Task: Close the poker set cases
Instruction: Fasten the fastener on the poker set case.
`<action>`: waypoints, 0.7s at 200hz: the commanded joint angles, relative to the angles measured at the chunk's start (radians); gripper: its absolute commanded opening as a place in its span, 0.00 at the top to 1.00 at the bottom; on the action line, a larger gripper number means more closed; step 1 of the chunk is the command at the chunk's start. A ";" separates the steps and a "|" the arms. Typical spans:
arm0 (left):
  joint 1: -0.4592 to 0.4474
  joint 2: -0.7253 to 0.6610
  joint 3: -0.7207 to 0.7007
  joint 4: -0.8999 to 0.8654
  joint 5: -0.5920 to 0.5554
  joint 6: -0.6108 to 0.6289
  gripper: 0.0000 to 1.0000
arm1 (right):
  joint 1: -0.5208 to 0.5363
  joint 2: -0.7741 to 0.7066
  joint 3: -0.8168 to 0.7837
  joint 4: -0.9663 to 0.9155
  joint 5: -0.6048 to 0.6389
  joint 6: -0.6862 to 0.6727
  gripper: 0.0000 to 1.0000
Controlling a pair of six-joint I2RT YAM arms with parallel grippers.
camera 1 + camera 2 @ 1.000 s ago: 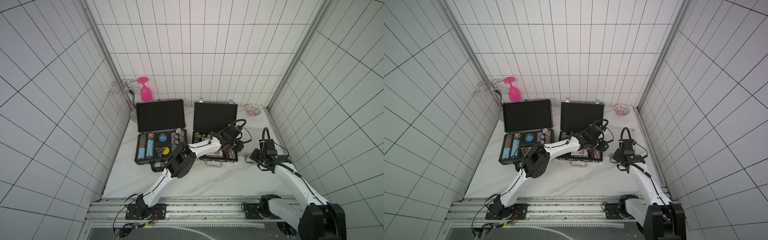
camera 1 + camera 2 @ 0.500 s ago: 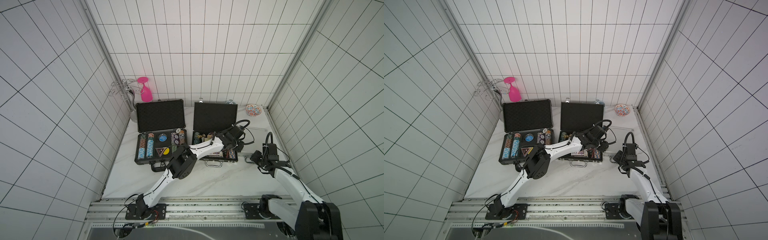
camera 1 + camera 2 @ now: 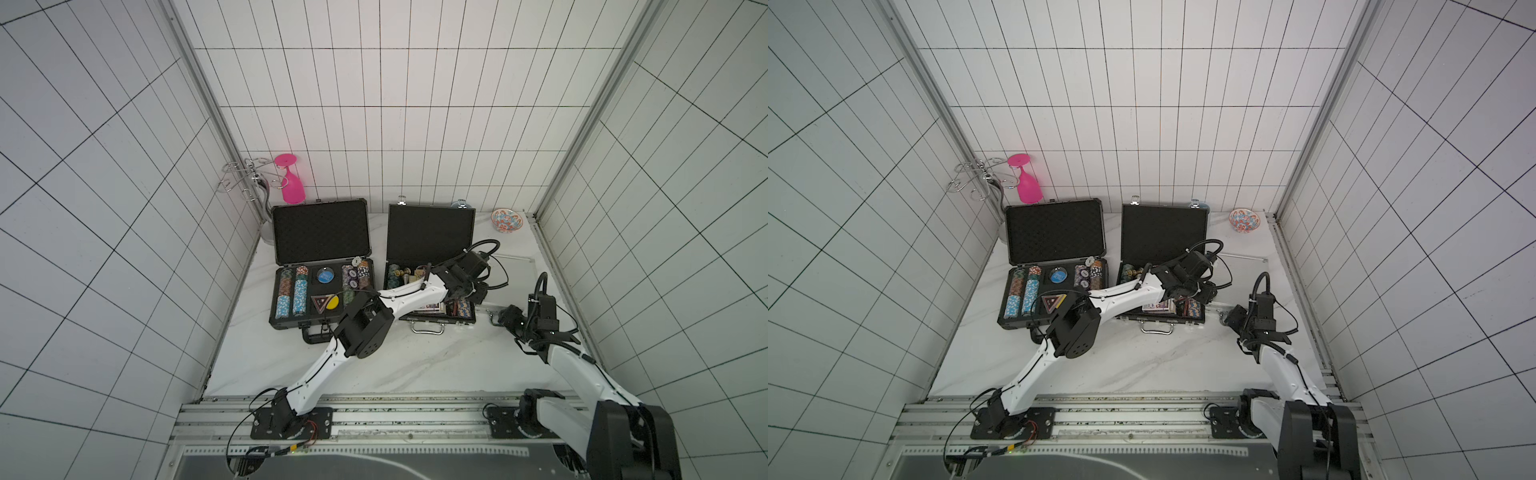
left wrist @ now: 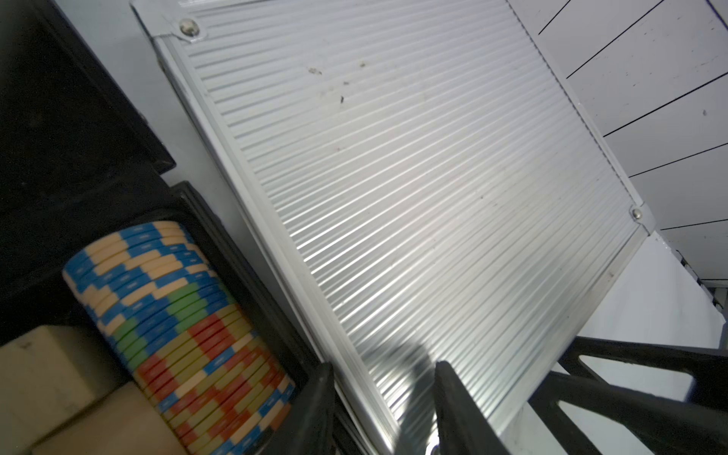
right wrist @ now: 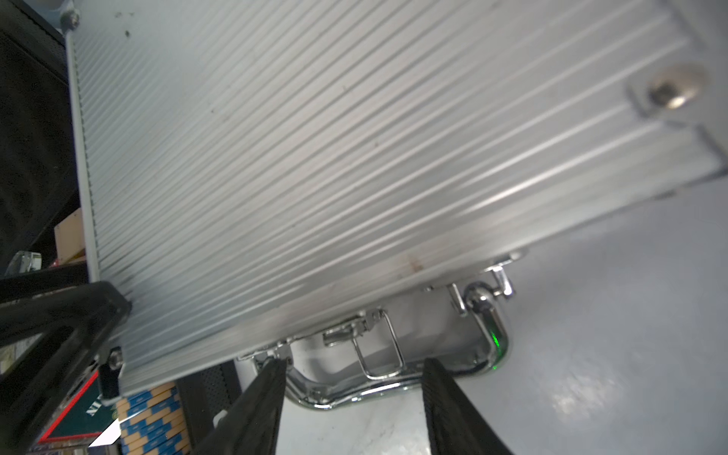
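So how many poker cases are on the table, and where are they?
3. The dark-grey case lies open on the left, the black case open in the middle, and the silver case lies on the right, lid down or nearly. None seems hidden.

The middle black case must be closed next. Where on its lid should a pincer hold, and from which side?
Probably the free top edge, between the two silver latches, coming from above. The lid stands upright with its foam facing the robot, so that thin rim is open on both faces.
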 commanded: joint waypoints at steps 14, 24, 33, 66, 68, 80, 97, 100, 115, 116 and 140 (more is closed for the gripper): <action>-0.001 0.057 -0.015 -0.100 -0.021 0.020 0.58 | -0.019 0.003 -0.063 0.054 -0.028 -0.019 0.42; -0.001 0.059 -0.015 -0.104 -0.026 0.020 0.58 | -0.026 0.010 -0.068 0.061 -0.033 -0.025 0.42; -0.001 0.059 -0.013 -0.109 -0.031 0.021 0.58 | -0.031 0.016 -0.070 0.068 -0.044 -0.029 0.42; -0.001 0.061 -0.011 -0.118 -0.040 0.026 0.58 | -0.035 0.029 -0.082 0.100 -0.074 -0.035 0.42; -0.001 0.061 -0.013 -0.118 -0.040 0.026 0.58 | -0.035 0.029 -0.082 0.103 -0.076 -0.035 0.42; -0.002 0.062 -0.012 -0.118 -0.037 0.024 0.58 | -0.036 0.035 -0.092 0.120 -0.098 -0.035 0.42; -0.003 0.061 -0.014 -0.117 -0.035 0.022 0.58 | -0.036 0.044 -0.097 0.129 -0.112 -0.035 0.43; -0.001 0.061 -0.012 -0.117 -0.035 0.023 0.58 | -0.036 0.046 -0.097 0.129 -0.111 -0.036 0.43; -0.002 0.059 -0.014 -0.117 -0.035 0.024 0.58 | -0.036 0.050 -0.100 0.131 -0.105 -0.040 0.43; -0.002 0.059 -0.014 -0.117 -0.035 0.024 0.58 | -0.036 0.050 -0.100 0.131 -0.104 -0.041 0.43; -0.001 0.056 -0.014 -0.113 -0.035 0.024 0.58 | -0.035 0.051 -0.104 0.131 -0.110 -0.039 0.43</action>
